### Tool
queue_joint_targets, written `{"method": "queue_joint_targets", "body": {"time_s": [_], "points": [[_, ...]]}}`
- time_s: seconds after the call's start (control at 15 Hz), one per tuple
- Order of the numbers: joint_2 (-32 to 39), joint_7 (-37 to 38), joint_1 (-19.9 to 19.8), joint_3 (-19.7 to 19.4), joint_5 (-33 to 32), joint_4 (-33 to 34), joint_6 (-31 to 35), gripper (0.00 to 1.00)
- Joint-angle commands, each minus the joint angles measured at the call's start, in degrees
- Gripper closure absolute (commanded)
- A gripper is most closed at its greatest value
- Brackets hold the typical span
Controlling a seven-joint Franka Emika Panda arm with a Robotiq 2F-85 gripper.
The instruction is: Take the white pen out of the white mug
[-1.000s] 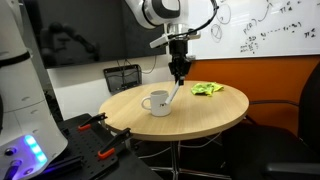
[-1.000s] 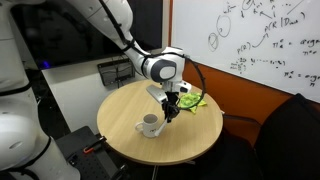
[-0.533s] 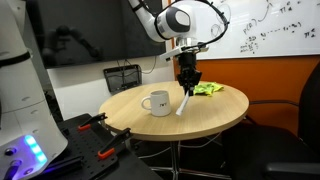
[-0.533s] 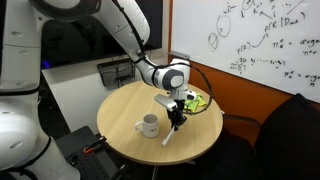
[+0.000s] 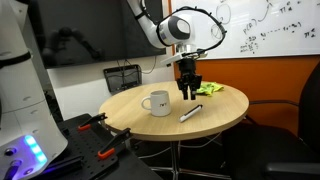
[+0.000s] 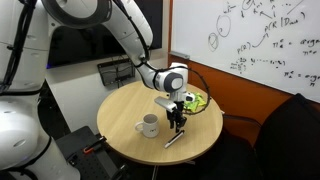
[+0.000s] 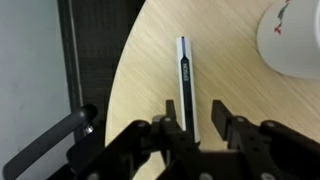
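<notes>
The white pen (image 5: pixel 190 113) lies flat on the round wooden table (image 5: pixel 225 112), to the side of the white mug (image 5: pixel 155 102) and outside it. In an exterior view the pen (image 6: pixel 174 140) lies near the table's front edge, and the mug (image 6: pixel 148 125) stands upright beside it. My gripper (image 5: pixel 189 95) hangs open just above the pen, also seen in an exterior view (image 6: pixel 178 124). In the wrist view the pen (image 7: pixel 185 70) runs between my open jaws (image 7: pixel 196 115), and the mug (image 7: pixel 295 40) shows at the top right.
A green cloth (image 5: pixel 208 88) lies on the table's far side, also in an exterior view (image 6: pixel 191 101). A black wire basket (image 5: pixel 123 77) stands beyond the table. A dark chair (image 5: pixel 290 115) is close by. The table edge (image 7: pixel 125 80) runs next to the pen.
My gripper carried the pen away from the mug and down to the table. The jaws have opened, the pen now lies flat, and the gripper has moved down.
</notes>
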Motion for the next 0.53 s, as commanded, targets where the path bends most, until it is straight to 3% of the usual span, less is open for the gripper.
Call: {"method": "queue_joint_targets", "body": {"time_s": [0.0, 0.2, 0.47], "points": [[-1.5, 3.3, 1.0, -0.8, 0.2, -0.3, 1.2, 0.23], [-5.2, 2.8, -0.8, 1.0, 7.5, -2.5, 4.3, 0.01], [-10.6, 2.2, 0.1, 1.2, 10.2, -5.6, 8.2, 0.0]]}}
